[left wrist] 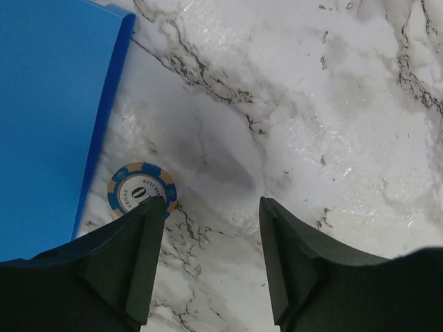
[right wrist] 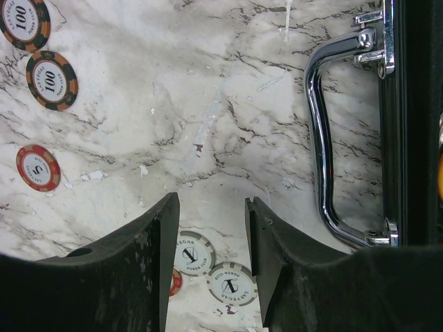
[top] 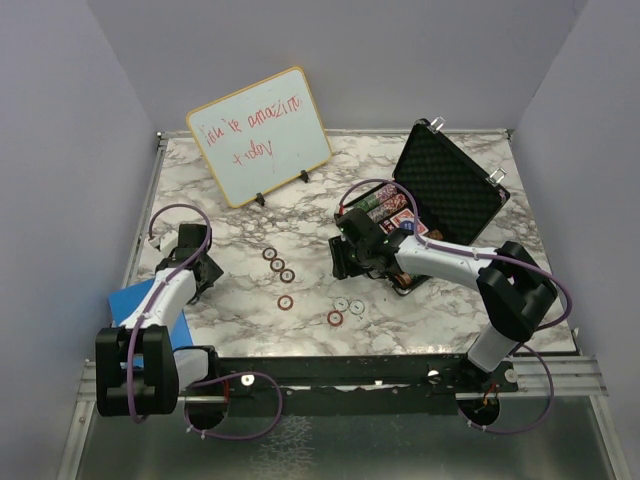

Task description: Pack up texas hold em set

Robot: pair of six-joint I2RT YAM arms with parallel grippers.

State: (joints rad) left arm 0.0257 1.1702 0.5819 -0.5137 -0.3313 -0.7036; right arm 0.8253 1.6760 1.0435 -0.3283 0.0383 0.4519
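Note:
The black briefcase [top: 452, 188] stands open at the back right, with rows of chips and red card decks [top: 403, 222] in its foam base. Several loose poker chips [top: 279, 265] lie on the marble between the arms. My right gripper [right wrist: 211, 207] hangs open above the table beside the case's chrome handle [right wrist: 324, 138]. Two white chips [right wrist: 193, 253] lie under it, and a red chip [right wrist: 174, 282] is half hidden by its left finger. My left gripper [left wrist: 212, 207] is open over bare marble. A blue-and-orange chip [left wrist: 141, 191] lies just beyond its left fingertip.
A flat blue object [left wrist: 48, 117] lies at the table's left edge, close to the blue-and-orange chip. A wood-framed whiteboard [top: 259, 135] stands at the back left. Three black-and-orange 100 chips [right wrist: 51, 80] and a red 5 chip [right wrist: 38, 167] lie left of my right gripper.

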